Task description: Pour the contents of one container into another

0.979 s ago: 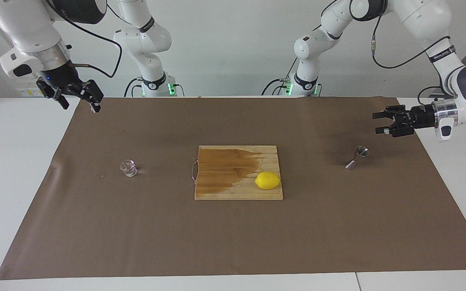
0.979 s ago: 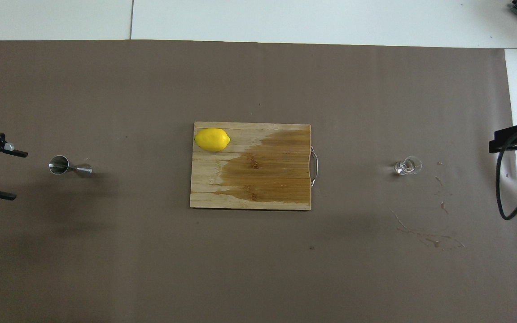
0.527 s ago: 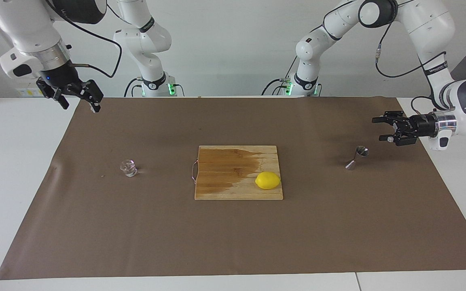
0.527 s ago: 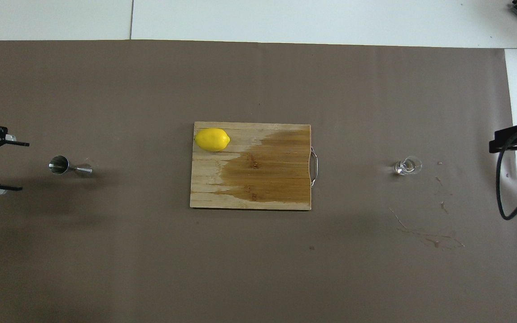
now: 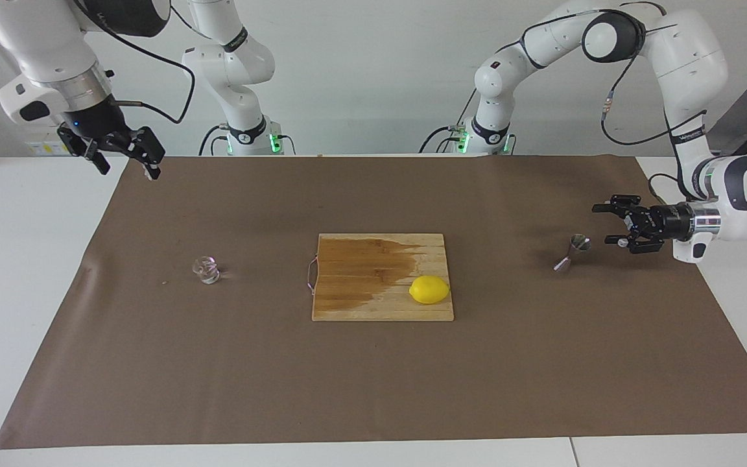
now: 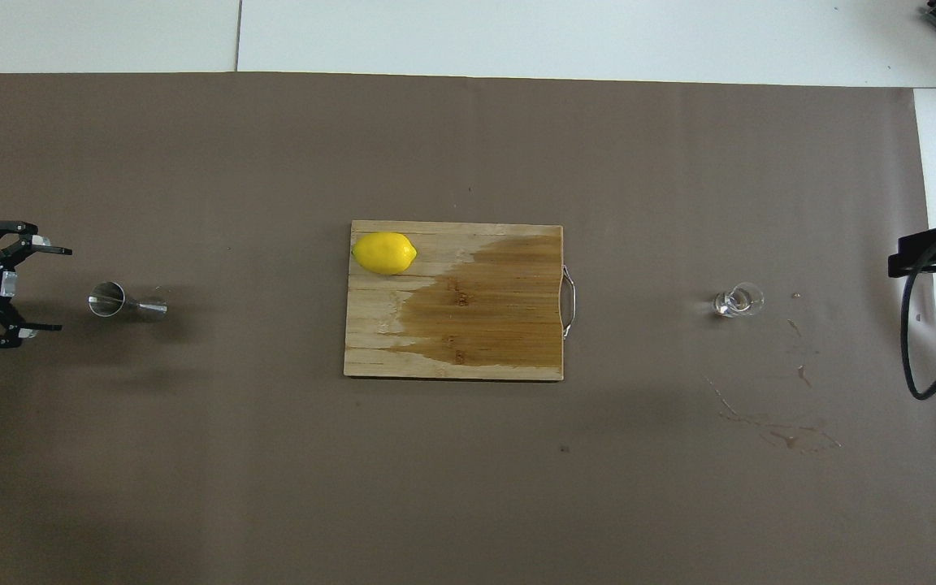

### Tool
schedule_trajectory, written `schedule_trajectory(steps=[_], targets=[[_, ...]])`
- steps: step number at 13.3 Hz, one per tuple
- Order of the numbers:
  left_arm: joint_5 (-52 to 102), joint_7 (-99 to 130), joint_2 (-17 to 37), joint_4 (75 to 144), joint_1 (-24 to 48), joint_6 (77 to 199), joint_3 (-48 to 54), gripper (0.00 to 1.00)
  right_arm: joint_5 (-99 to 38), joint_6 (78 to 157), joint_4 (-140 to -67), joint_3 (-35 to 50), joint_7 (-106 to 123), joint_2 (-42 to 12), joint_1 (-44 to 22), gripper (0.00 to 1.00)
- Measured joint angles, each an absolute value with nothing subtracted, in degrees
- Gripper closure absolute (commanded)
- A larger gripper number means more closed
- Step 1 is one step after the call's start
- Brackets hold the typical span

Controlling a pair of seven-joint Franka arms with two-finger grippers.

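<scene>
A tiny clear glass cup (image 5: 206, 270) (image 6: 737, 301) stands on the brown mat toward the right arm's end of the table. The silver hourglass jigger (image 5: 571, 251) (image 6: 123, 301) stands upright toward the left arm's end. My left gripper (image 5: 604, 225) (image 6: 62, 289) is open and lies level, low over the mat. It points at the jigger from the table's end, a short gap away and not touching. My right gripper (image 5: 128, 170) hangs open and empty, high over the cup's end of the mat. Only a black part of it shows at the overhead view's edge.
A wooden cutting board (image 5: 360, 305) (image 6: 452, 357) with a dark wet patch lies mid-table between cup and jigger. A yellow lemon (image 5: 429, 289) (image 6: 384, 253) rests on its corner. Dried splash marks (image 6: 769, 431) stain the mat near the cup.
The left gripper has come down and moved in toward the jigger, still open. The right arm has barely moved. Cup, jigger, board and lemon stayed put.
</scene>
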State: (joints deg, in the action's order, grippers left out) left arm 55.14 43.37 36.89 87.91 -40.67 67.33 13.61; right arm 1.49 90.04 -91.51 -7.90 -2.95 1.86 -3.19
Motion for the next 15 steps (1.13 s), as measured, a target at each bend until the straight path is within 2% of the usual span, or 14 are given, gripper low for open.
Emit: schedule_trajectory(steps=[5, 15], targets=[[55.7, 43.5, 43.6, 84.4, -43.6, 67.2, 15.9, 0.0, 1.5, 90.0, -91.5, -8.1, -2.8, 2.2, -2.7, 0.0], [56.2, 46.6, 46.8, 84.6, -43.3, 71.7, 17.1, 0.0, 1.5, 88.8, -91.5, -7.9, -2.8, 2.5, -2.9, 0.0]])
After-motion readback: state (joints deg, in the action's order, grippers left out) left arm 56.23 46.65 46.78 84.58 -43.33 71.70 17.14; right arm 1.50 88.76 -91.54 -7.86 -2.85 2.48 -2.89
